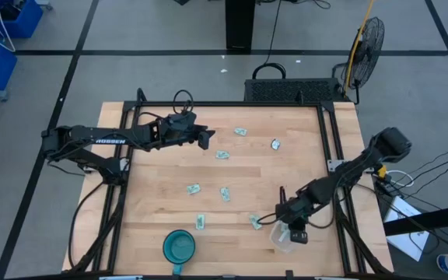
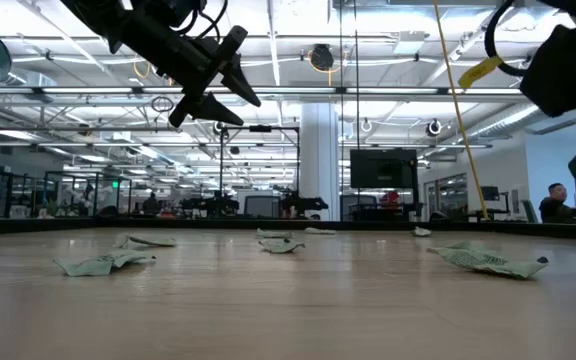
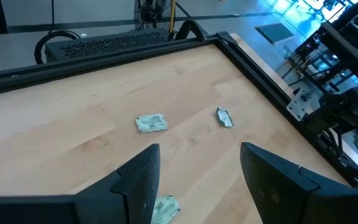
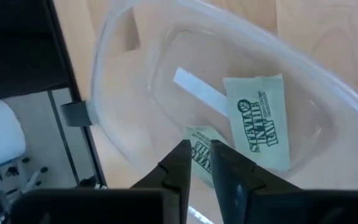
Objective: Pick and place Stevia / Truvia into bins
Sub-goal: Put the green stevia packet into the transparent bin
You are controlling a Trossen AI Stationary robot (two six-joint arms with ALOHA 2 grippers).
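Because it hangs over the clear bin (image 4: 135, 112), the right tool (image 4: 201, 163) parts slightly, dropping a Stevia sachet (image 4: 199, 155); the left tool (image 3: 197, 180) waits released above the bench (image 3: 73, 118).

Right end effector (image 4: 201, 163) barely parted.

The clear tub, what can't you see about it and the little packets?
- Clear tub, high view: the right gripper hangs over it, covering what's inside.
- Right wrist view: one packet in the tub is partly behind the fingers.
- Low view: no tub in sight.
- High view: the packets' printing is too small to read.
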